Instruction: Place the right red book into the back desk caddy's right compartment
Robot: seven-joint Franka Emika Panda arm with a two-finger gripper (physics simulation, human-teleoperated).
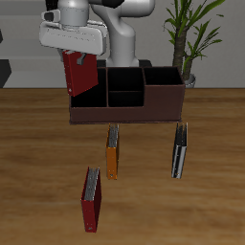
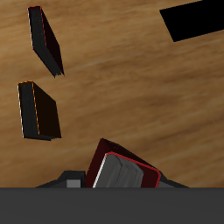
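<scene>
Wooden tabletop, potted plant behind. Gripper clamped on the right red book, held aloft, long axis near vertical, slightly tilted. Position: at the left compartment of the back desk caddy. Judged: lift and move to the right needed. Orange book lies nearer front.

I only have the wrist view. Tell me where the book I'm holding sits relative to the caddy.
Observer: The right red book hangs tilted in the gripper, at the left compartment of the back desk caddy.
Operator: Report whether it is inside.
Observer: Its lower end overlaps the bay's opening; I cannot tell whether it is inside.
Operator: Count the books on the table.
Observer: Three lie in front of the caddy: an orange book, a dark book and a second red book nearest the front edge.
</scene>
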